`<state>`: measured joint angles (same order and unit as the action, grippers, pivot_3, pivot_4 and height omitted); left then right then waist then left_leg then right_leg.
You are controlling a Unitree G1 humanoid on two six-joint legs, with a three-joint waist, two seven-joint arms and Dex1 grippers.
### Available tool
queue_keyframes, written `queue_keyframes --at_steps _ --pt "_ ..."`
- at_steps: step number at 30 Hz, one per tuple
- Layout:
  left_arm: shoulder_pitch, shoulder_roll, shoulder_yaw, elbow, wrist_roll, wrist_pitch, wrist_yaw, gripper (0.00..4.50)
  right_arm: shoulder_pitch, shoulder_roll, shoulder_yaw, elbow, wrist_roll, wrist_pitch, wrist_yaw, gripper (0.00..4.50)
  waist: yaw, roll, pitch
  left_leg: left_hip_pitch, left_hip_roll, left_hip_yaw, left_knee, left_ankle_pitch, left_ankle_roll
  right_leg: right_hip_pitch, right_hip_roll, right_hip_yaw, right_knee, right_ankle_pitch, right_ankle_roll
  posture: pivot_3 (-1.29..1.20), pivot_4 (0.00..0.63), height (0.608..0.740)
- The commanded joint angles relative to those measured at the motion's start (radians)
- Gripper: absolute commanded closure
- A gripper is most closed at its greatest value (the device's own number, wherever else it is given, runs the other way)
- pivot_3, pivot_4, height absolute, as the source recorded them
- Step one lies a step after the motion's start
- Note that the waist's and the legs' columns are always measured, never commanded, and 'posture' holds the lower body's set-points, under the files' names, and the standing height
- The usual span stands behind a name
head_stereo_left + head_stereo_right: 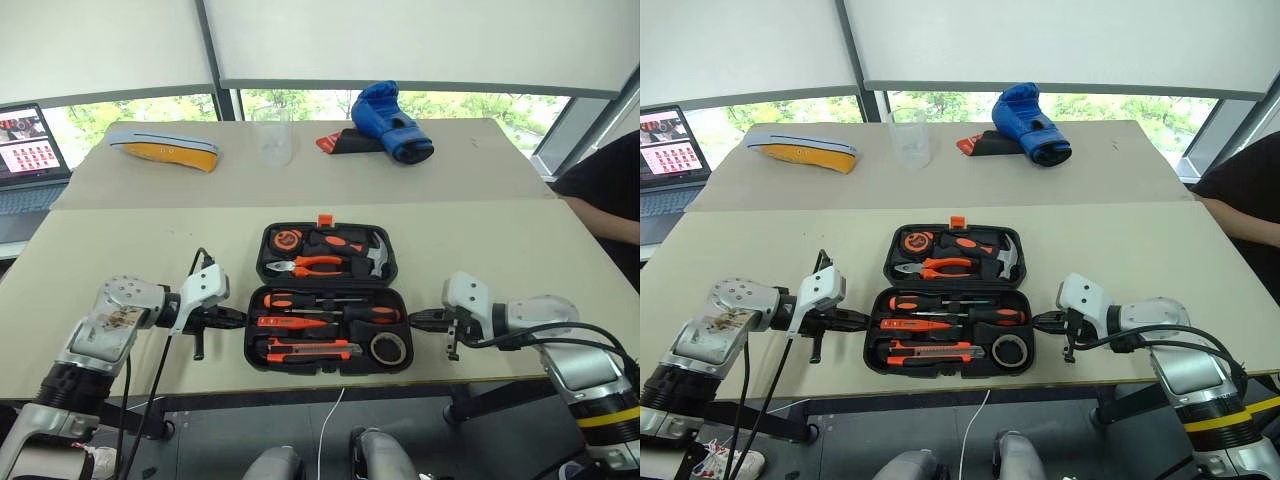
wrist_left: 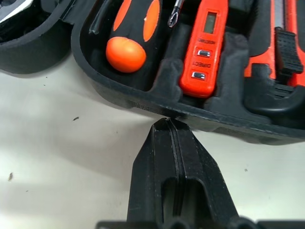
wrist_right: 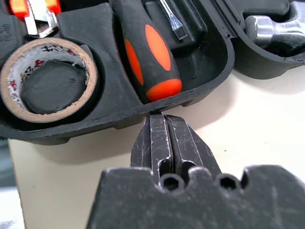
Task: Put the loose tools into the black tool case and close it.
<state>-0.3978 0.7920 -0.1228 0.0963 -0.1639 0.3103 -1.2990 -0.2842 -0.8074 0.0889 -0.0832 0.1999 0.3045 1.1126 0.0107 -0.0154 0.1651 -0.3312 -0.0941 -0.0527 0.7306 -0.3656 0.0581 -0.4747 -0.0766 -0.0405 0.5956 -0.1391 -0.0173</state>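
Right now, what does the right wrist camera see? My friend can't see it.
The shut right gripper points at the edge of the open black tool case. Inside sit a tape roll and an orange-and-black screwdriver.

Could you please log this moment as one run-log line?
tool case: open, tools slotted | left gripper: shut, at case edge | right gripper: shut, at opposite edge

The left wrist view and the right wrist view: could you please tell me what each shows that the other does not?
Left wrist alone: the slim orange tester screwdriver and the shut left gripper at the case's edge. Right wrist alone: the tan tape roll, a silver hammer head, and the shut right gripper. Both: the open black plastic tool case on the pale table.
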Motion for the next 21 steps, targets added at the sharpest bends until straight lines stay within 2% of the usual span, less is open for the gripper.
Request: queue_keyframes --at_steps 1,3,4,6,7,9,11,15,17,21 --pt "-0.032 0.015 0.021 0.019 0.007 -0.032 0.024 4.50 -0.031 -0.039 -0.064 -0.018 0.030 0.049 -0.005 4.47 0.001 0.000 0.000 0.000 0.000 0.000 0.000 0.000 0.000 0.000 0.000 0.000 0.000 0.000 0.000 0.00 0.150 0.731" --pt "-0.065 0.038 0.036 0.070 0.009 -0.002 0.028 4.50 -0.048 -0.065 -0.083 0.005 0.031 0.076 -0.009 4.47 0.002 0.000 0.000 0.000 0.000 0.000 0.000 0.000 0.000 0.000 0.000 0.000 0.000 0.000 0.000 0.00 0.150 0.731" --pt "-0.089 0.048 0.043 0.100 0.006 0.030 0.030 3.98 -0.063 -0.074 -0.091 0.024 0.030 0.095 -0.017 4.21 0.001 0.000 0.000 0.000 0.000 0.000 0.000 0.000 0.000 0.000 0.000 0.000 0.000 0.000 0.000 0.00 0.150 0.731" --pt "-0.131 0.060 0.052 0.147 -0.012 0.085 0.025 3.41 -0.091 -0.082 -0.100 0.054 0.037 0.132 -0.027 3.66 0.000 0.000 0.000 0.000 0.000 0.000 0.000 0.000 0.000 0.000 0.000 0.000 0.000 0.000 0.000 0.00 0.150 0.731" --pt "-0.171 0.057 0.062 0.179 -0.037 0.156 0.023 2.94 -0.128 -0.066 -0.112 0.077 0.059 0.191 -0.046 3.23 -0.001 0.000 0.000 0.001 0.000 0.000 0.000 0.000 0.000 0.000 0.000 0.000 0.000 0.000 0.000 0.00 0.150 0.731" --pt "-0.297 0.017 0.097 0.272 -0.098 0.359 0.048 2.34 -0.244 0.008 -0.142 0.146 0.115 0.345 -0.115 2.66 -0.004 0.000 0.000 0.001 0.000 0.000 0.000 0.000 0.000 0.000 0.000 0.000 0.001 0.000 -0.001 0.00 0.150 0.731" --pt "-0.396 -0.026 0.105 0.347 -0.122 0.486 0.077 1.65 -0.335 0.071 -0.153 0.209 0.139 0.448 -0.169 2.00 -0.007 -0.001 0.000 -0.002 0.000 0.001 0.002 0.001 -0.001 -0.001 0.001 0.000 -0.001 0.004 -0.002 0.00 0.150 0.731" --pt "-0.549 -0.128 0.104 0.520 -0.086 0.553 0.221 0.12 -0.461 0.164 -0.140 0.326 0.147 0.550 -0.236 0.59 -0.009 0.000 0.000 -0.002 0.001 0.000 0.003 0.001 -0.001 -0.001 0.000 0.001 0.001 0.004 -0.002 0.00 0.150 0.731" --pt "-0.611 -0.178 0.109 0.617 -0.079 0.553 0.266 0.11 -0.528 0.212 -0.126 0.418 0.120 0.560 -0.293 0.04 -0.011 0.000 0.000 -0.003 0.000 -0.001 0.003 0.001 -0.001 -0.001 0.000 0.001 0.002 0.004 -0.002 0.00 0.150 0.731" --pt "-0.656 -0.227 0.088 0.717 -0.046 0.501 0.303 0.11 -0.600 0.254 -0.109 0.555 0.078 0.536 -0.351 0.04 -0.023 -0.001 0.000 -0.007 -0.002 0.000 0.004 0.001 -0.001 -0.008 -0.001 0.001 0.009 0.004 -0.002 0.00 0.150 0.731"
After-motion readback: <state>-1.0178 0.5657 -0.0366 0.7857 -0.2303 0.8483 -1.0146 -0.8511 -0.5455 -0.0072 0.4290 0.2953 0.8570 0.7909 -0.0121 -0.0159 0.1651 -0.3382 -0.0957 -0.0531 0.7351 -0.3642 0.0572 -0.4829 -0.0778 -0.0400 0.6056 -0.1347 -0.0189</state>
